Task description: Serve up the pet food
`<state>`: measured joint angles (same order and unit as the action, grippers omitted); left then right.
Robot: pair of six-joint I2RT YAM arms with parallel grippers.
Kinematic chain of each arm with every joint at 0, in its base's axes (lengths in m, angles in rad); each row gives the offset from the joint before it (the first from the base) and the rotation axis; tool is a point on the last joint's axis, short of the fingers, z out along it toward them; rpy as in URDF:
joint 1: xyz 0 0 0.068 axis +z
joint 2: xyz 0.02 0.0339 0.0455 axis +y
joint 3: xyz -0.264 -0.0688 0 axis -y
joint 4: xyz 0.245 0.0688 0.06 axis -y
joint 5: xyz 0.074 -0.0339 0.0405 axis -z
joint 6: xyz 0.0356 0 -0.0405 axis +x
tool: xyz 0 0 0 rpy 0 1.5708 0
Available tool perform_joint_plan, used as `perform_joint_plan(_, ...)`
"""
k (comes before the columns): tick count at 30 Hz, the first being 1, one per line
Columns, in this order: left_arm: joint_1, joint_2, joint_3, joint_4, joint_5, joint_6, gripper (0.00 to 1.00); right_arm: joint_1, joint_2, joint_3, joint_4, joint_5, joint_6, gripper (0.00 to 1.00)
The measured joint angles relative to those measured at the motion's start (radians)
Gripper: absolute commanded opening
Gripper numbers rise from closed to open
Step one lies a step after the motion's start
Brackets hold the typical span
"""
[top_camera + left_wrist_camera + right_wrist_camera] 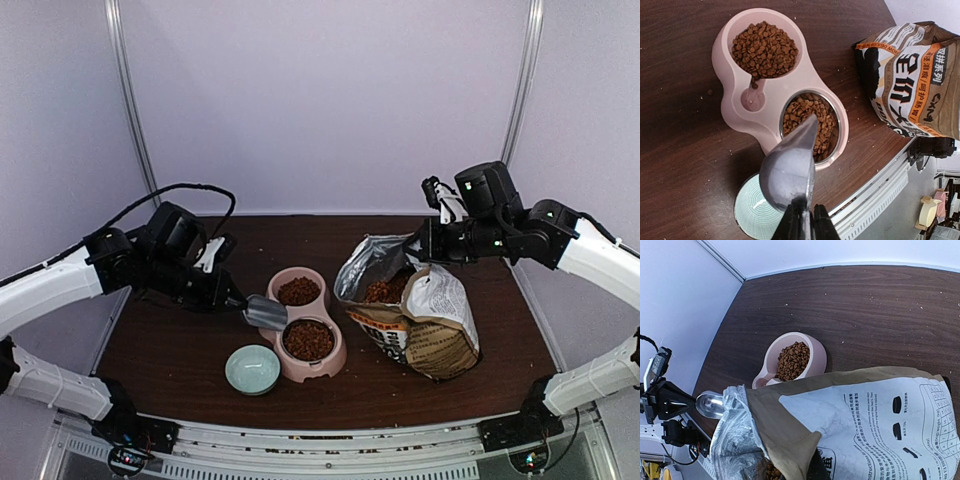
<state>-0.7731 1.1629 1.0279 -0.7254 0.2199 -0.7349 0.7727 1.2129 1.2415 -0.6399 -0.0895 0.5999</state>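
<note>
Mid-table [180,350]: double bowl [338,362]. Holds kibble [308,340] in both wells. Left-front of it, small bowl [252,369]. Right, bag [425,335]. Scoop [265,313] at left, tip over near well.

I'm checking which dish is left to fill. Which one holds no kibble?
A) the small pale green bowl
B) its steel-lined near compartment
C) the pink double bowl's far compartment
A: the small pale green bowl is bare inside, while both compartments of the pink double bowl hold kibble.

The paper bag [865,430] hides the right gripper's [413,243] fingertips and runs off the wrist view
</note>
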Motion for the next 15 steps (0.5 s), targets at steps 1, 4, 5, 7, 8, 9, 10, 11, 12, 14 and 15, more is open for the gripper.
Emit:
perform_joint_plan(1, 0.001, -0.009, -0.002, 0.006, -0.002, -0.005, 0.00, 0.000, 0.000, 0.000, 0.000, 0.000, 0.000, 0.00)
perform_joint_plan(4, 0.016, -0.050, -0.018, 0.066, 0.000, -0.028, 0.00, 0.000, 0.000, 0.000, 0.000, 0.000, 0.000, 0.00)
perform_joint_plan(5, 0.032, -0.069, -0.034, 0.102, 0.003, -0.041, 0.00, -0.001, 0.000, 0.000, 0.000, 0.000, 0.000, 0.00)
perform_joint_plan(7, 0.073, -0.095, -0.065, 0.156, 0.006, -0.061, 0.00, -0.001, 0.000, 0.000, 0.000, 0.000, 0.000, 0.00)
perform_joint_plan(8, 0.095, -0.104, -0.080, 0.179, 0.006, -0.070, 0.00, -0.001, 0.000, 0.000, 0.000, 0.000, 0.000, 0.00)
perform_joint_plan(9, 0.128, -0.117, -0.105, 0.216, 0.006, -0.082, 0.00, -0.001, 0.000, 0.000, 0.000, 0.000, 0.000, 0.00)
perform_joint_plan(10, 0.156, -0.127, -0.126, 0.241, 0.005, -0.094, 0.00, -0.001, 0.000, 0.000, 0.000, 0.000, 0.000, 0.00)
perform_joint_plan(11, 0.190, -0.138, -0.152, 0.268, 0.003, -0.105, 0.00, -0.001, 0.000, 0.000, 0.000, 0.000, 0.000, 0.00)
perform_joint_plan(12, 0.229, -0.153, -0.183, 0.299, 0.000, -0.116, 0.00, -0.001, 0.000, 0.000, 0.000, 0.000, 0.000, 0.00)
perform_joint_plan(14, 0.303, -0.186, -0.250, 0.349, -0.026, -0.146, 0.00, -0.001, 0.000, 0.000, 0.000, 0.000, 0.000, 0.00)
perform_joint_plan(15, 0.326, -0.196, -0.273, 0.365, -0.038, -0.154, 0.00, -0.001, 0.000, 0.000, 0.000, 0.000, 0.000, 0.00)
